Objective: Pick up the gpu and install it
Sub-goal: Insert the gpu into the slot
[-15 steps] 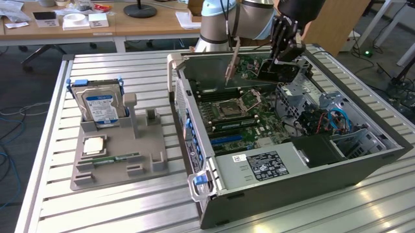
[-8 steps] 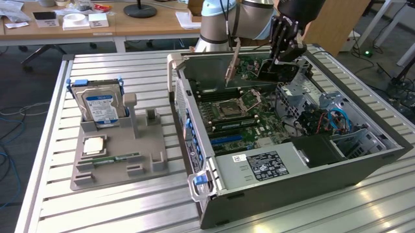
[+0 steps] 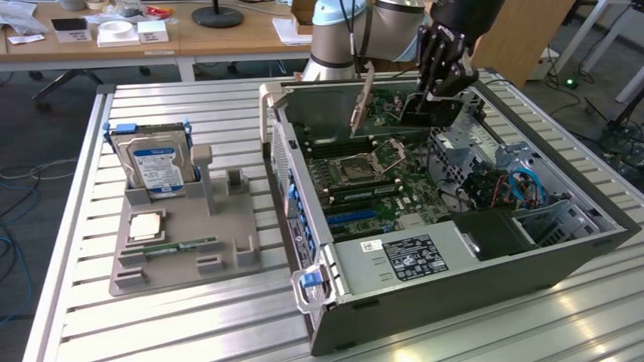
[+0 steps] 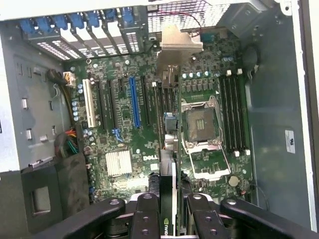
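The gpu [image 3: 418, 113], a thin card with a dark face and a pale metal end bracket, hangs upright over the far end of the open computer case [image 3: 563, 253]. My gripper [image 3: 443, 94] is shut on its upper edge. In the wrist view the gpu [image 4: 169, 149] is seen edge-on between the black fingers [image 4: 144, 214], with my gripper [image 4: 169, 211] clamped on it. Its bracket points toward the rear slot covers. The card hovers above the motherboard [image 4: 119, 164], over the black slots beside the blue slot [image 4: 133, 99], apart from them.
The CPU socket [image 4: 199, 122] and RAM slots [image 4: 234, 114] lie close beside the card. Cables and a drive cage [image 3: 503, 181] fill the case's right end in the exterior view. On the exterior view's left, a grey tray [image 3: 231, 249] holds a hard drive [image 3: 156, 162], a CPU [image 3: 146, 225] and a RAM stick [image 3: 181, 246].
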{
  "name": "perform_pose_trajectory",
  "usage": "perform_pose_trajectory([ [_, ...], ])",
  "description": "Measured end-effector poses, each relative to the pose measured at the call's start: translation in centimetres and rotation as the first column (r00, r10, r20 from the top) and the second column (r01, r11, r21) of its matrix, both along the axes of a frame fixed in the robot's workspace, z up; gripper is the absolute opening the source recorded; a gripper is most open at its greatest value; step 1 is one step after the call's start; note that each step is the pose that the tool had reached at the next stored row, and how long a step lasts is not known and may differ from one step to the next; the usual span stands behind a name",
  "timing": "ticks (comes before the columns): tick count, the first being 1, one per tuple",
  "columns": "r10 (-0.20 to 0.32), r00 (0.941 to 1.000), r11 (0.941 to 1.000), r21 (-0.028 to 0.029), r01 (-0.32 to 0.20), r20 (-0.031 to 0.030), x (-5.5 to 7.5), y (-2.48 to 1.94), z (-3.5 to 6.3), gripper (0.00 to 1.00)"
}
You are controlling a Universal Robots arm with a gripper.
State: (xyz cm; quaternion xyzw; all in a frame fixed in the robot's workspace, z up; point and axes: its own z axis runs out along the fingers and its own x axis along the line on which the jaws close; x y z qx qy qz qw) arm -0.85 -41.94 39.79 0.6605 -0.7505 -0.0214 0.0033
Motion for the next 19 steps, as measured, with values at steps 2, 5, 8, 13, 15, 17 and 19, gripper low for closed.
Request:
perform_pose_trajectory([
  [2,0.019,0.9998,0.9998,-0.0001,-0.019,0.0000,0.00,0.01,-0.03,0.26],
  [5,0.028,0.9996,0.9996,-0.0002,-0.028,-0.0001,0.00,0.01,-0.03,0.26],
  [8,0.028,0.9996,0.9996,-0.0001,-0.028,0.0000,0.00,0.01,-0.04,0.26],
  [13,0.061,0.9981,0.9981,-0.0001,-0.061,0.0001,0.00,0.02,-0.13,0.26],
  [15,0.075,0.9971,0.9971,0.0000,-0.075,0.0003,0.00,0.04,-0.18,0.26],
  [17,0.086,0.9963,0.9963,-0.0001,-0.086,0.0009,0.01,0.06,-0.24,0.26],
  [19,0.097,0.9953,0.9953,-0.0002,-0.097,0.0024,0.00,0.07,-0.31,0.26],
])
